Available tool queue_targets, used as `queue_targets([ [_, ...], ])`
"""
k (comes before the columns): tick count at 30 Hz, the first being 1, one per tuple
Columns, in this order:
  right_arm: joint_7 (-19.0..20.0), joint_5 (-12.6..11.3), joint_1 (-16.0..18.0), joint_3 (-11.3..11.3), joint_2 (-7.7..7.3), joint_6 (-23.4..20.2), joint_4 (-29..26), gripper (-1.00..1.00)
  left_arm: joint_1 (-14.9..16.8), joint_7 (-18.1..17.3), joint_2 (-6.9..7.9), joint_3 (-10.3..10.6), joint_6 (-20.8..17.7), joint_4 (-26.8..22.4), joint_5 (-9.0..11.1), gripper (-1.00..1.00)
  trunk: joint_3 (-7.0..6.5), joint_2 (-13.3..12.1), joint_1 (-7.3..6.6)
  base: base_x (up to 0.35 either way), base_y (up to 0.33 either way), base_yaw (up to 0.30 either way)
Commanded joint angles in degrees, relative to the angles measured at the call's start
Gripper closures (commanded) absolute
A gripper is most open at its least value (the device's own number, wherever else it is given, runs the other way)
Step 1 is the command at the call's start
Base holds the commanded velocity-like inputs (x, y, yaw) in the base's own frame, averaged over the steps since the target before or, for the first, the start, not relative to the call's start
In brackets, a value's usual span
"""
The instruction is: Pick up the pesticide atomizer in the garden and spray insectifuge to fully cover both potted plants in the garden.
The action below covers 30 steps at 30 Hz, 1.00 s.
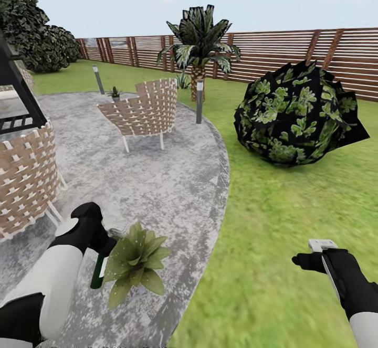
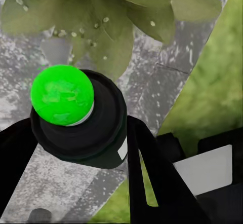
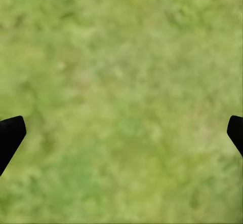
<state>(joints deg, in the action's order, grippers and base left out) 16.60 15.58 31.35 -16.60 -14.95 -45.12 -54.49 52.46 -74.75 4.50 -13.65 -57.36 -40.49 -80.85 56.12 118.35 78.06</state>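
Note:
The pesticide atomizer (image 1: pixel 97 274) is a slim dark green bottle hanging down from my left gripper (image 1: pixel 103 245), which is shut on it. In the left wrist view its bright green cap (image 2: pixel 63 95) and dark body sit between the black fingers (image 2: pixel 152 178). Right beside the bottle, a potted plant (image 1: pixel 136 262) spreads broad pointed leaves on the grey patio (image 1: pixel 157 190). Those leaves (image 2: pixel 104 16) carry small droplets. Over the lawn at the lower right, my right gripper (image 1: pixel 311 252) is open and holds nothing; its fingertips (image 3: pixel 11 133) frame bare grass.
A woven chair (image 1: pixel 143 111) stands mid-patio, with another (image 1: pixel 23 180) at the left edge. A small green plant (image 1: pixel 114 93) sits far back beside a short post (image 1: pixel 98 78). A dark bush (image 1: pixel 296 114), a palm (image 1: pixel 198 49) and a slatted fence (image 1: pixel 273 54) border the lawn.

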Motion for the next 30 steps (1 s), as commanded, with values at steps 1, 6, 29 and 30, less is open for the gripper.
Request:
queue_targets([
  [1,0.5,0.6,0.0,-0.1,0.01,-0.2,-0.1,-1.0,-1.1,-0.5,-0.04,-0.2,-0.5,0.0,-0.5,1.0,0.08,0.0,-0.01,0.0,0.0,0.152],
  [6,0.5,0.6,0.0,-0.1,0.01,-0.2,0.0,-1.0,-2.3,-0.4,0.01,-0.2,-0.5,0.3,-0.5,1.0,0.12,0.0,-0.01,0.0,0.0,0.047],
  [29,0.5,0.6,0.0,-0.1,0.01,-0.2,-0.1,-1.0,-13.9,-0.1,-0.13,-0.2,-0.4,0.3,-0.5,1.0,0.4,0.0,-0.01,0.0,0.0,0.101],
  [30,0.5,0.6,0.0,-0.1,0.01,-0.2,-0.1,-1.0,-14.2,-0.1,-0.16,-0.2,-0.4,0.3,-0.5,1.0,0.4,0.0,-0.01,0.0,0.0,0.0],
])
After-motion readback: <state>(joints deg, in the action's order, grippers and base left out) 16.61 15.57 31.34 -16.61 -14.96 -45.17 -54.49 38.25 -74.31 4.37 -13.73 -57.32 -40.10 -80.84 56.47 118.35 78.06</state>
